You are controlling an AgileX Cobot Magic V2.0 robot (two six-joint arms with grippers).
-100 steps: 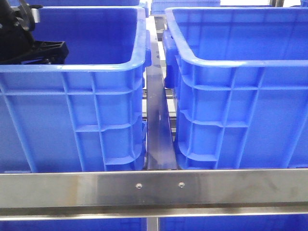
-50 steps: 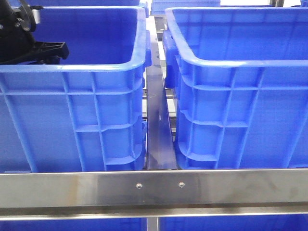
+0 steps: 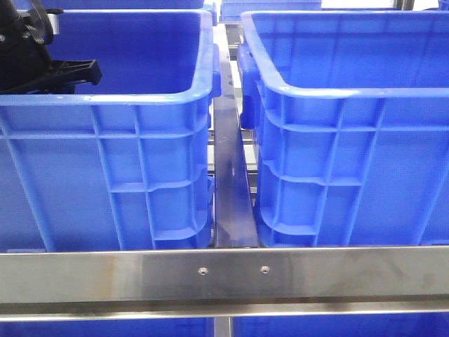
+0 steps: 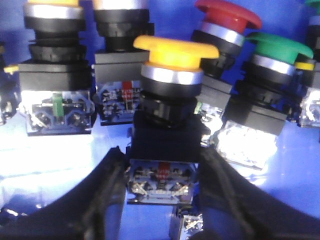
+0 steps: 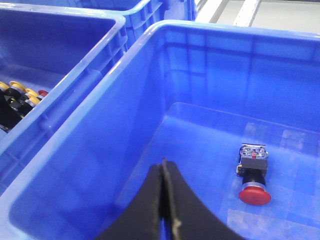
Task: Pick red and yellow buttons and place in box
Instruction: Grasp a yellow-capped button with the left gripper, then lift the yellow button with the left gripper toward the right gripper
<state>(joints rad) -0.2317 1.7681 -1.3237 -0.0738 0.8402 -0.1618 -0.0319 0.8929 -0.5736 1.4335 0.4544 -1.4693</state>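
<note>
In the left wrist view, a yellow mushroom button [image 4: 175, 50] on a black body with a clear contact block lies on its side on the blue bin floor. My left gripper [image 4: 161, 172] is open, a finger on each side of its base and very close to it. A red button [image 4: 227, 14] and other yellow-capped buttons [image 4: 54, 10] lie behind it. In the front view the left arm [image 3: 42, 63] reaches into the left bin [image 3: 140, 98]. My right gripper [image 5: 163, 170] is shut and empty over the right bin [image 5: 125, 130], where a red button [image 5: 254, 192] lies on its side.
A green button [image 4: 280, 47] lies beside the red one in the left bin. More buttons show in the left bin in the right wrist view [image 5: 17, 97]. In the front view the right bin [image 3: 337, 91] stands beside the left, with a steel rail [image 3: 231, 274] in front.
The left arm has shifted slightly right and up inside the left bin. Nothing else has moved.
</note>
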